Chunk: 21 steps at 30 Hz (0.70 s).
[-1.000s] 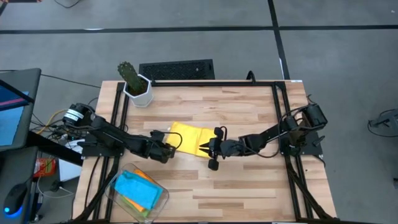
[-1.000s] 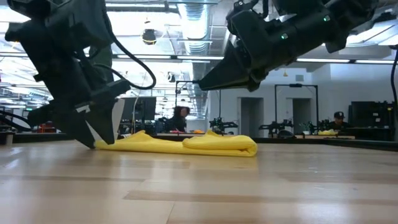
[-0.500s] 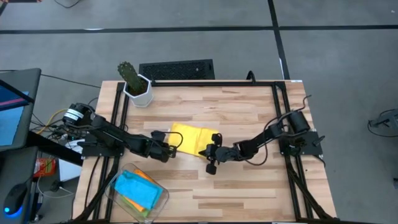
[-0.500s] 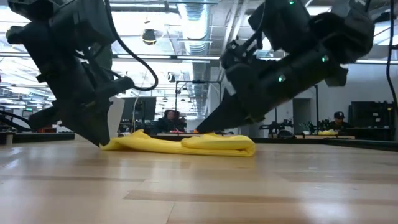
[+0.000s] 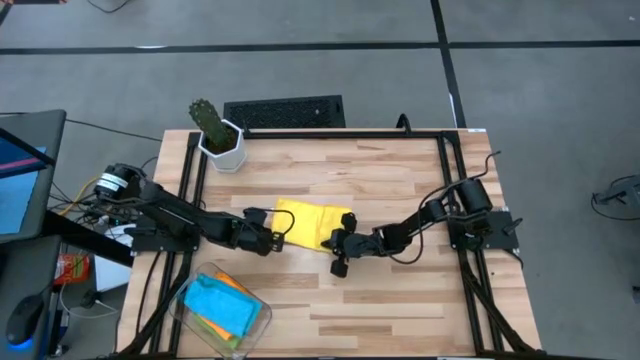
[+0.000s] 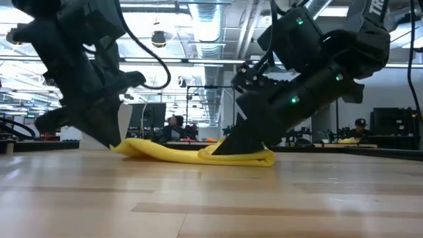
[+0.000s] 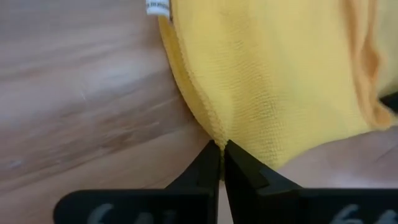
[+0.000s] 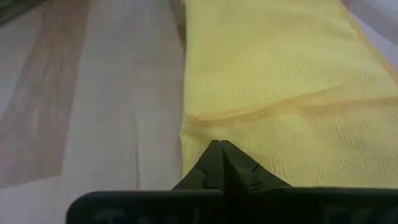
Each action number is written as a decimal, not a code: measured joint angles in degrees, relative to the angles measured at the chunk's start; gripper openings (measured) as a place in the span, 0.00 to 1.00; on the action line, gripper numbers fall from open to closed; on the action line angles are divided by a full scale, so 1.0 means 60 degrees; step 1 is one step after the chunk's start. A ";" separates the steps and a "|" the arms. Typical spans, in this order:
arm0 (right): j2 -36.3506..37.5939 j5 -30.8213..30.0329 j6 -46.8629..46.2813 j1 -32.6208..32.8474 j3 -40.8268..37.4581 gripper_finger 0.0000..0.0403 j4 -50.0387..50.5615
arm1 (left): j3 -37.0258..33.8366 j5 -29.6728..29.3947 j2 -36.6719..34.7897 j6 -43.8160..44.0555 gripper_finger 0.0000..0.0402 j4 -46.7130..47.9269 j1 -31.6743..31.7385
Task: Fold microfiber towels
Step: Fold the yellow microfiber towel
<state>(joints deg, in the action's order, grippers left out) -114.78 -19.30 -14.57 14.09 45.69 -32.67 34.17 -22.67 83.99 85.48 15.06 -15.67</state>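
Wrist views: left gripper [image 7: 220, 147] and right gripper [image 8: 219, 148] both pinched on yellow towel [image 5: 310, 224] edges; soft, floppy, best held at hems.

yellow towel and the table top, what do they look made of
The yellow towel looks like soft knit microfiber, matte: fine looped weave, stitched hem, limp folds. The table top looks like light wood planks, butcher-block style, smooth with a faint sheen: visible grain and board seams, though it could be laminate.

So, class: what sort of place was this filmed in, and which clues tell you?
Probably a robotics lab: a framed wooden table, other workstations behind, exposed ceiling ducts and strip lights.
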 joint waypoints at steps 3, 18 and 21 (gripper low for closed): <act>0.0197 0.0026 0.0033 0.0100 -0.0018 0.06 0.0103 | 0.0000 0.0000 -0.0521 -0.0156 0.01 0.0299 0.0121; 0.2634 -0.0617 0.0545 0.0262 0.0010 0.04 0.2264 | 0.0015 0.0068 -0.1261 -0.1059 0.01 -0.0992 0.0728; 0.2534 -0.0599 0.0118 0.0266 -0.0015 0.05 0.2980 | 0.0073 0.0297 -0.1258 -0.1388 0.01 -0.1457 0.0806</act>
<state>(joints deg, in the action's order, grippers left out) -99.58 -22.90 -13.86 15.68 45.60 -14.79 34.61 -20.89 76.44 77.15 6.32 -10.83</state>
